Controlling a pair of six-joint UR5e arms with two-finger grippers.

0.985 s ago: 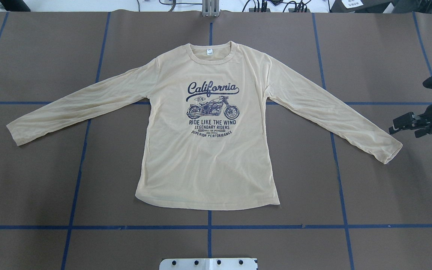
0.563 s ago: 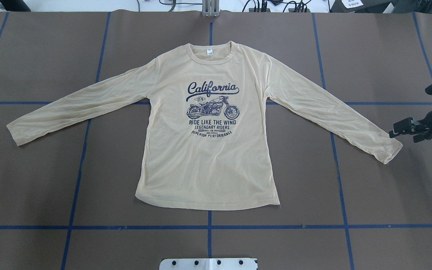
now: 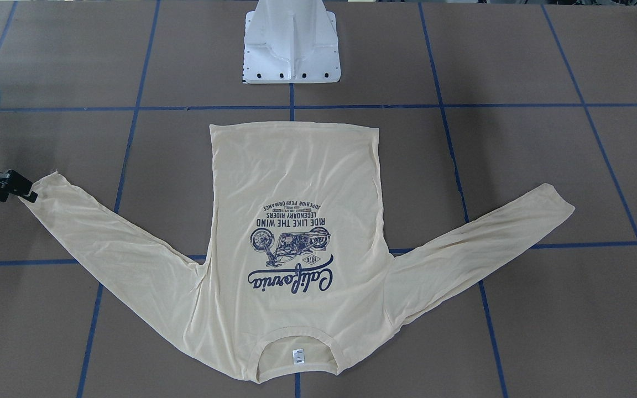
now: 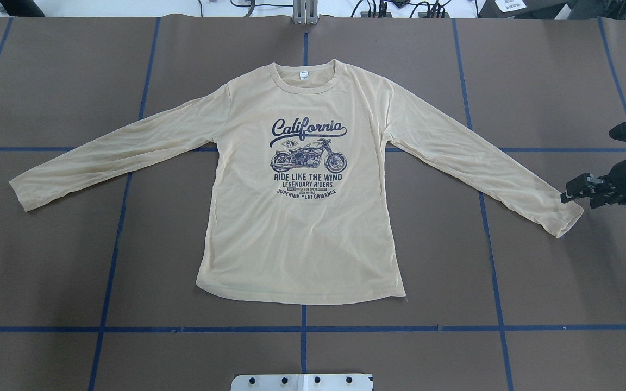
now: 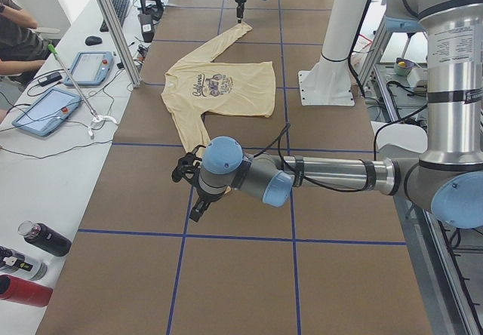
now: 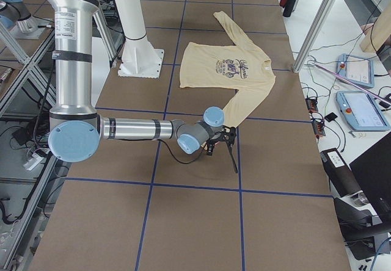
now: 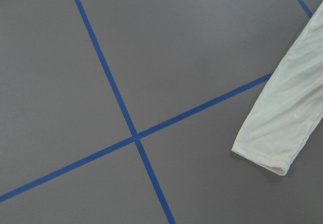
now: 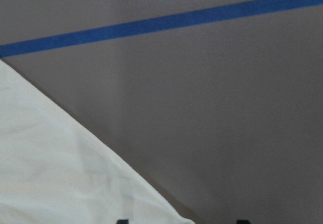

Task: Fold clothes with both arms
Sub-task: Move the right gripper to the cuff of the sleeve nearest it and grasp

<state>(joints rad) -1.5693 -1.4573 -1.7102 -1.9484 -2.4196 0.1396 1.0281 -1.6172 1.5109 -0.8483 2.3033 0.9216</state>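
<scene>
The right claw point(image 4: 573, 193) hovered at one cuff of the shirt point(image 4: 302, 228), fingers parted and empty. The left claw point(image 5: 187, 192) waited off the other cuff, and I couldn't tell its spread. The shirt lay flat on the counter point(image 4: 63, 260), wholly unfolded, with every fold left to do.

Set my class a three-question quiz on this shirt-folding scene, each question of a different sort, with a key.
1. True or false: the shirt lies flat, print side up, with both sleeves spread out.
2. The right hand is closest to: A the neckline; B the bottom hem; C a sleeve cuff.
3. Fill in: the largest word in the print reads ____.
Key: 1 true; 2 C; 3 California.
</scene>
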